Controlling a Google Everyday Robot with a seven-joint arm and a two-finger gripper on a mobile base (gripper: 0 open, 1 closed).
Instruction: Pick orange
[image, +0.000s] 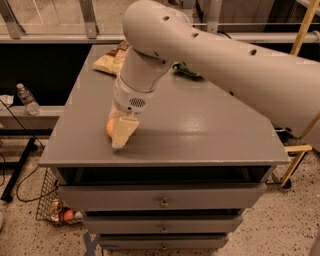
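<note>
The orange (109, 128) is a small pale-orange fruit on the grey cabinet top (200, 130), near its front left edge. My gripper (120, 136) hangs from the big white arm (210, 55) and is down at the tabletop right against the orange. It covers the fruit's right side, so only the left part of the orange shows. I cannot see whether the gripper grips the orange.
A yellow chip bag (107, 62) and a green bag (187, 70) lie at the back of the top. A water bottle (27, 99) stands on a shelf at the left. A wire basket (52, 206) of clutter sits on the floor at the left.
</note>
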